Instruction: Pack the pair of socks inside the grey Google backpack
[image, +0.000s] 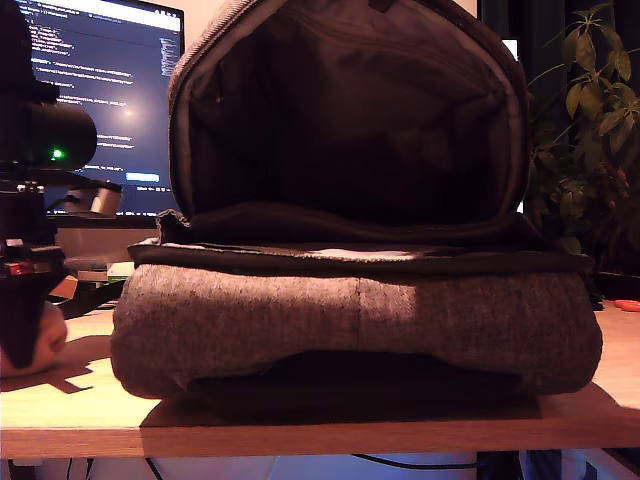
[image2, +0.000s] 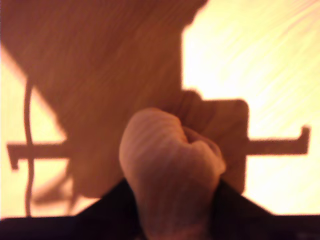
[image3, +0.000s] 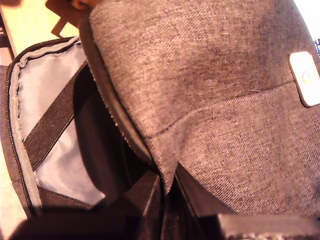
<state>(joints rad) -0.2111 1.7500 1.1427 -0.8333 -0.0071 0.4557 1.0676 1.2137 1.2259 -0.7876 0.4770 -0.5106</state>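
Socks pinched tight between the jaws of my first gripper, a soft pale bundle just above the table. In the exterior view, same socks low at the exterior view's left edge, under a dark arm, resting on or just over the table, beside the backpack but apart from it. Backpack lying flat in the middle of the table, flap standing up, dark inside showing. My second gripper closed on the edge of the grey flap, holding it up. Pale lining and a black strap inside. Small pale patch on the flap. Screen and plant behind.
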